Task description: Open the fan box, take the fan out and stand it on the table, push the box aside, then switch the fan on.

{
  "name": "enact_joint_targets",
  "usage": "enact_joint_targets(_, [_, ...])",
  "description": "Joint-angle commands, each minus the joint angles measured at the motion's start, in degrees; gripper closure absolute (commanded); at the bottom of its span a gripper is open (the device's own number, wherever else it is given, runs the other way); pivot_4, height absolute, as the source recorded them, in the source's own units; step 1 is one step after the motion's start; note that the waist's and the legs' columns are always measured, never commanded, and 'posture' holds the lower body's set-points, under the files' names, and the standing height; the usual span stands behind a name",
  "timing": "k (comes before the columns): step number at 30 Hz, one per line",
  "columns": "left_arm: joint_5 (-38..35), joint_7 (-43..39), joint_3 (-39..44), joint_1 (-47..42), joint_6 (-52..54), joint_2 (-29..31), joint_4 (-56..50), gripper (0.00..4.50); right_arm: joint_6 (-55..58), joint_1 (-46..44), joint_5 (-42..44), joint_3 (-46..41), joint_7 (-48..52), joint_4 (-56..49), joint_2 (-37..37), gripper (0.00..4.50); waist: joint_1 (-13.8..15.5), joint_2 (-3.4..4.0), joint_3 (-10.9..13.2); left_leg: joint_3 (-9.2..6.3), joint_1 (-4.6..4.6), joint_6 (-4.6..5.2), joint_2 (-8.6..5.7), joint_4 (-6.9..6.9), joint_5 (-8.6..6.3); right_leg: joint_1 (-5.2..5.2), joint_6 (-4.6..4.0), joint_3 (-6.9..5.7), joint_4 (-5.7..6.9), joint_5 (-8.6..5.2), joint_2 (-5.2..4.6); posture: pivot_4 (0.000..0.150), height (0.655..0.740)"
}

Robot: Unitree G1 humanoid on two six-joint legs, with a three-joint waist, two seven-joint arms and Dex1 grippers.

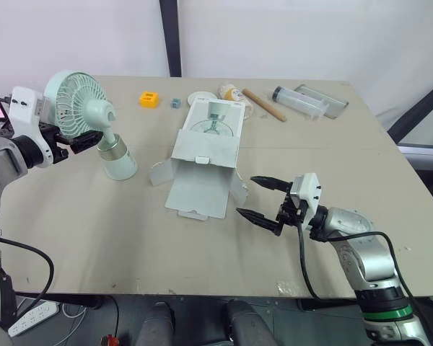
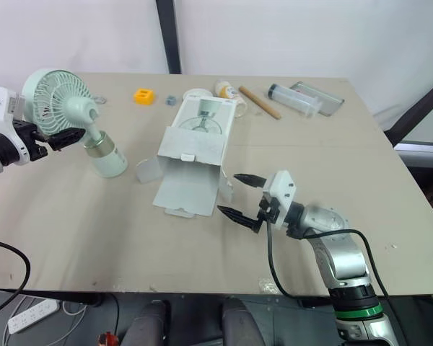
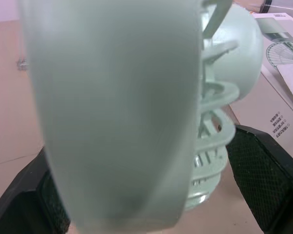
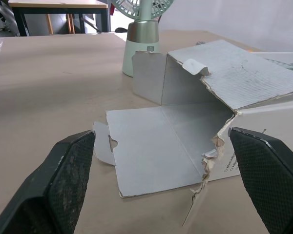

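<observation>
Left fingers (image 1: 86, 139) clamp the probably light, thin-grilled fan (image 1: 78, 103), tilted on the worktop (image 1: 94, 238), near its neck, seemingly the sturdiest hold, while right fingers (image 1: 269, 182) gape beside the flimsy box (image 1: 206, 155).

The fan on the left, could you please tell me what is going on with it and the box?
The left gripper holds the fan by its head, tilted, with its base on or just above the table. The box lies open and empty mid-table, not yet pushed aside. The right gripper hovers by the box's torn flaps, fingers open.
</observation>
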Motion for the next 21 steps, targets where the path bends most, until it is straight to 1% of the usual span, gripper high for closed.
enact_joint_targets(1, [0.92, -1.63, 3.33, 2.09, -5.70, -0.57, -2.86, 0.05, 0.25, -0.50, 2.45, -1.65, -0.66, -2.27, 0.68, 0.00, -0.01, 0.00, 0.00, 0.00, 0.00, 0.00, 0.00, 0.00, 0.00, 0.00, -0.01, 0.00, 0.00, 0.01, 0.00, 0.150, 0.7400])
enact_joint_targets(4, [0.05, -2.40, 5.13, 4.02, -7.83, -2.16, -3.69, 0.05, 1.91, -1.15, 5.81, -2.88, -0.77, -3.28, 1.44, 0.00, 0.01, -0.01, 0.00, 0.00, 0.00, 0.00, 0.00, 0.00, 0.00, 0.00, -0.02, 0.00, 0.00, 0.01, 0.00, 0.150, 0.7400])
enact_joint_targets(12, [0.86, -3.61, 7.62, 7.90, -13.08, -4.78, -4.32, 0.05, 4.72, -1.97, 11.62, -3.94, 0.59, -5.70, 1.37, 0.00, 0.00, -0.02, -0.01, 0.00, 0.00, 0.00, 0.01, 0.00, 0.00, 0.01, -0.01, 0.00, 0.00, 0.02, 0.00, 0.150, 0.7400])
enact_joint_targets(16, [2.29, -4.05, 7.76, 10.47, -15.56, -5.02, -3.80, 0.05, 4.89, -2.41, 13.12, -4.35, 0.07, -6.33, 1.97, 0.00, -0.01, -0.02, -0.01, 0.00, 0.00, 0.00, 0.01, 0.00, 0.00, 0.01, -0.01, 0.00, 0.00, 0.02, 0.00, 0.150, 0.7400])
enact_joint_targets(21, [3.34, -5.17, 7.70, 13.30, -18.96, -5.67, -3.37, 0.05, 4.81, -2.46, 12.61, -4.02, -0.37, -6.14, 1.90, 0.00, -0.01, -0.03, -0.02, 0.00, 0.01, 0.00, 0.01, 0.00, 0.00, 0.01, -0.01, 0.00, 0.00, 0.03, -0.01, 0.150, 0.7400])
